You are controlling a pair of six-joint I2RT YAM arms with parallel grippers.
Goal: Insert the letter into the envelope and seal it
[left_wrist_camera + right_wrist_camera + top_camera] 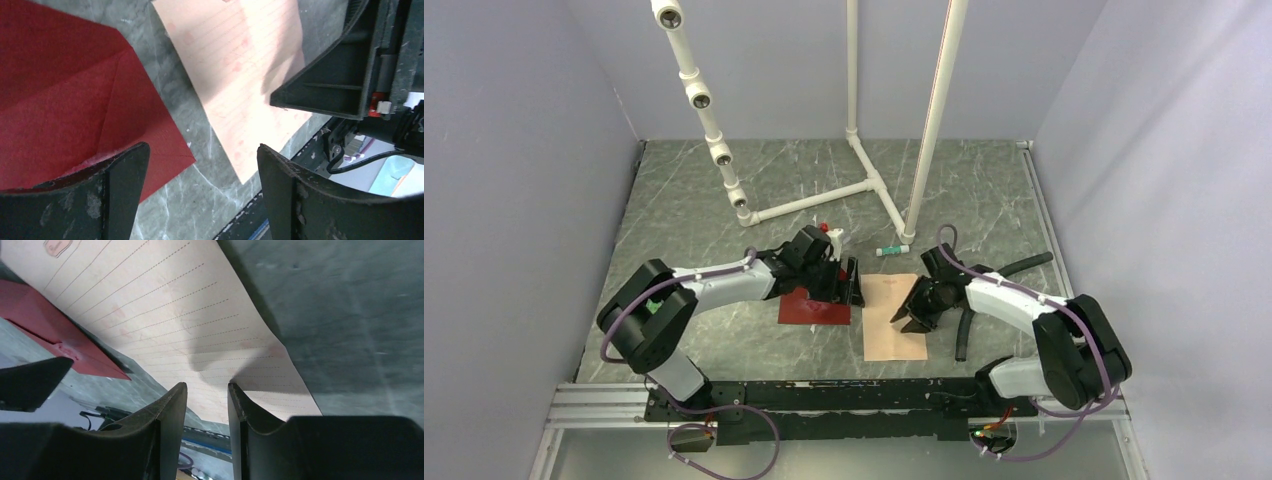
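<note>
letter point(886, 340): flat on the table point(724, 200), mid-front, between the two arms; long side runs front to back; ruled side up, small printed mark near one end in the right wrist view
envelope point(809, 310): dark red, flat on the table just left of the letter; a strip of table shows between them, not touching; the letter is outside it
left gripper point(202, 195): jaws spread wide, nothing between them; sits low at the envelope's right edge, one finger over the red paper, the other off it on the letter's side
right gripper point(207, 410): over the middle of the letter's width, about halfway along; jaws close together with a narrow gap, the letter showing in that gap
right grip: paper has a shallow buckle just ahead of the fingertips; can't tell if the sheet is actually pinched or only straddled
grippers: near each other, facing across the letter, not touching
envelope flap: fold lines visible in the left wrist view, pale pink bit at the edge by the left finger; can't tell if the flap is open or closed
pipe frame point(864, 190): white, at the back of the table, well apart from both papers
small tube point(891, 250): green and white, lying just past the letter's far end, apart from it
black hoses point(962, 335): on the table right of the letter, beside the right arm
</note>
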